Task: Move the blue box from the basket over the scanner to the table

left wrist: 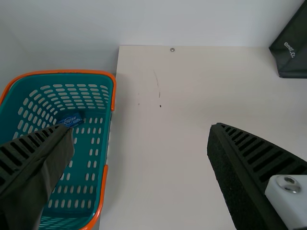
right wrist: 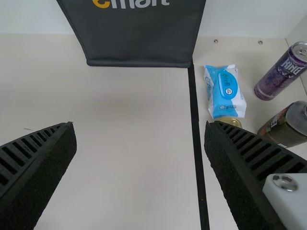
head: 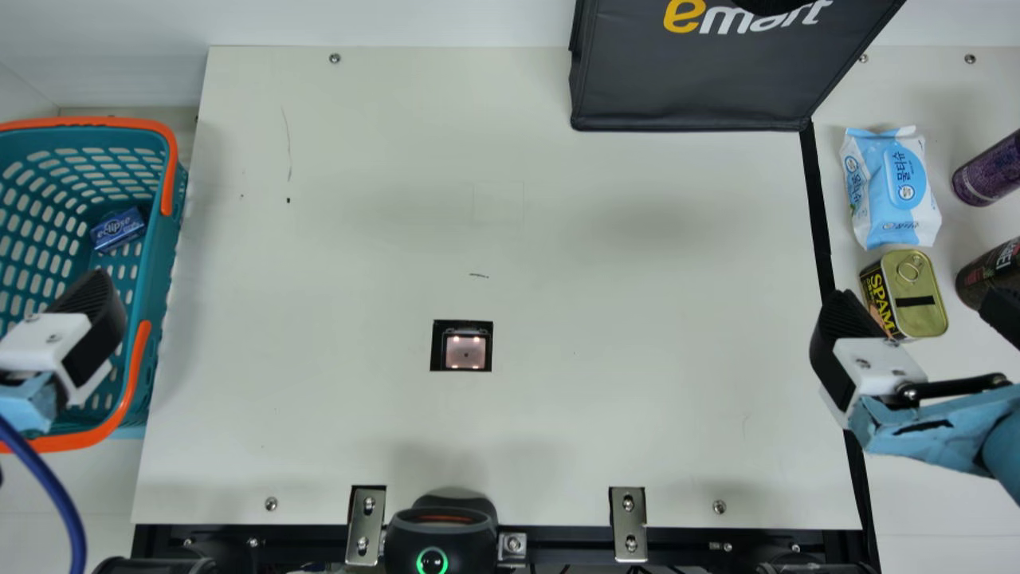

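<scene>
Your blue box [head: 118, 229], a small printed carton, lies inside the teal slotted plastic basket [head: 173, 279] with orange handles, toward its far end and near the wall that faces the table. The basket stands beside the left edge of the cream table [head: 382, 239].

Your left gripper [head: 68, 335] is over the basket, nearer to you than the box. Its fingers are wide apart (the left wrist view shows you both, one of them partly covering the box).

Inward from the basket, you have the square scanner [head: 466, 351], lit pinkish in a black frame, set in the tabletop between the middle and the near edge. At that near edge, left of its middle, sits a rounded black device [head: 440, 534] with a glowing green ring.

At the far edge, toward the right corner, you see a black fabric bag [head: 693, 88] with a printed front. A black strip [head: 821, 215] runs along the right edge, and your right gripper [head: 916, 303] is over that side, its fingers also wide apart.

Past the strip you find a blue-and-white wipes pack [head: 904, 187], a gold-topped rectangular tin [head: 916, 291] just beside it (on your side), a purple can [head: 988, 171] and a dark cylindrical container [head: 988, 275].
</scene>
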Robot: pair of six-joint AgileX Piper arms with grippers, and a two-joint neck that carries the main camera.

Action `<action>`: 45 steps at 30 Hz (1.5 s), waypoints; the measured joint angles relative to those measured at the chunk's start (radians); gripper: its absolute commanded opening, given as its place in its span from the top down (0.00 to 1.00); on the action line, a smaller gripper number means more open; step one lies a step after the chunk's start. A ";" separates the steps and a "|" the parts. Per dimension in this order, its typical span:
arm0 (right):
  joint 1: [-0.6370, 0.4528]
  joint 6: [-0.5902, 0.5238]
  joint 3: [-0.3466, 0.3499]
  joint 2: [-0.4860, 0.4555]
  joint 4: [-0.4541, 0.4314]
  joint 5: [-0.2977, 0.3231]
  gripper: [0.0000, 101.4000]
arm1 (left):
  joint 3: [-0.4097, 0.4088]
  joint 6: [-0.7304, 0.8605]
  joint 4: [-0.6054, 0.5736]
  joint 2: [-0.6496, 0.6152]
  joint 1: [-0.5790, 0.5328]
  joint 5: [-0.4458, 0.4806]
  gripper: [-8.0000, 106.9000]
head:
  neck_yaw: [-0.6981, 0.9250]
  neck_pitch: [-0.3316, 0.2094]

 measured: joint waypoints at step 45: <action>0.000 0.000 0.000 0.000 0.000 0.000 0.06 | -0.029 -0.075 -0.033 0.260 0.392 -0.083 0.15 | 0.350 -0.002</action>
